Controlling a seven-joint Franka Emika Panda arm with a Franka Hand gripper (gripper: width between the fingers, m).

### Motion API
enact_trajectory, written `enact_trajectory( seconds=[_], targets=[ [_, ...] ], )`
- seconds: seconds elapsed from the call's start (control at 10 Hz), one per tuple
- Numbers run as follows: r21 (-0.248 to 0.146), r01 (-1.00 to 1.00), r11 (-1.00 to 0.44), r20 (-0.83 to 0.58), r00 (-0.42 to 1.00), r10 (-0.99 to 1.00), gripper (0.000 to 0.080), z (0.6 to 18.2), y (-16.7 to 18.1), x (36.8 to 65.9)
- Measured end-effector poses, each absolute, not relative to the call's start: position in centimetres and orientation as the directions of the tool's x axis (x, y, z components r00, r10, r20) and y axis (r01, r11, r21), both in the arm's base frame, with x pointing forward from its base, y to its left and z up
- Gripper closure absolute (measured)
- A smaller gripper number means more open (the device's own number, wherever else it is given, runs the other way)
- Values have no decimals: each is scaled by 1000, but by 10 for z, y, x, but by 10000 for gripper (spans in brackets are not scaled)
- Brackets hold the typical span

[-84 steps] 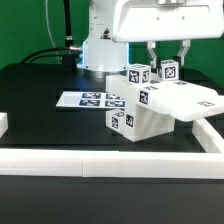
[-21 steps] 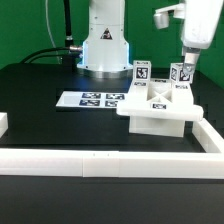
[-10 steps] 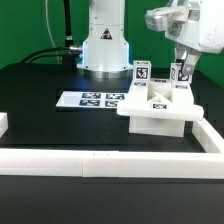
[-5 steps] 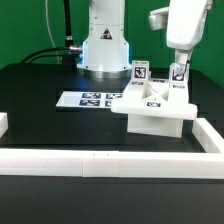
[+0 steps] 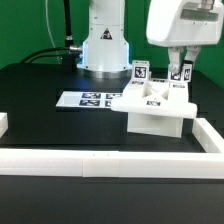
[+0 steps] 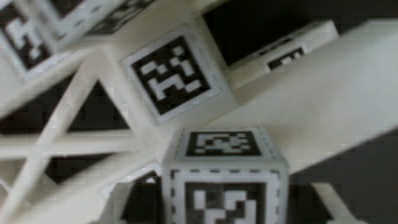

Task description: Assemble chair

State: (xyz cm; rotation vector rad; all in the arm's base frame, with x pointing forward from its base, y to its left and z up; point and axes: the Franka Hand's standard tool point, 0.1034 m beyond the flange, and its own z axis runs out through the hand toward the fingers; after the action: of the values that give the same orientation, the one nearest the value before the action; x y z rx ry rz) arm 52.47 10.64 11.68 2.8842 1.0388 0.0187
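Observation:
The chair (image 5: 155,115) is a blocky white body standing on the black table at the exterior view's right. Two tagged posts rise from its back. The left post (image 5: 140,72) stands free. My gripper (image 5: 179,72) comes down from above and is shut on the right post (image 5: 182,80). In the wrist view that tagged post (image 6: 222,185) sits between the jaws of the gripper (image 6: 222,208). Beyond it are a tagged square face (image 6: 175,75) and white bars of the chair. The fingertips themselves are hard to make out.
The marker board (image 5: 88,99) lies flat just to the exterior view's left of the chair. A long white border rail (image 5: 100,160) runs along the front and continues up the right side (image 5: 212,135). The arm's base (image 5: 103,45) stands behind.
The wrist has turned over the right post while the grip stayed on it. The chair body has shifted slightly toward the exterior view's left.

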Motion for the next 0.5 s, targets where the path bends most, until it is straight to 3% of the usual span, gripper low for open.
enact_trajectory(
  seconds=[0.5],
  targets=[
    [42,322,-946,20,946,323,515,117,106,526]
  ],
)
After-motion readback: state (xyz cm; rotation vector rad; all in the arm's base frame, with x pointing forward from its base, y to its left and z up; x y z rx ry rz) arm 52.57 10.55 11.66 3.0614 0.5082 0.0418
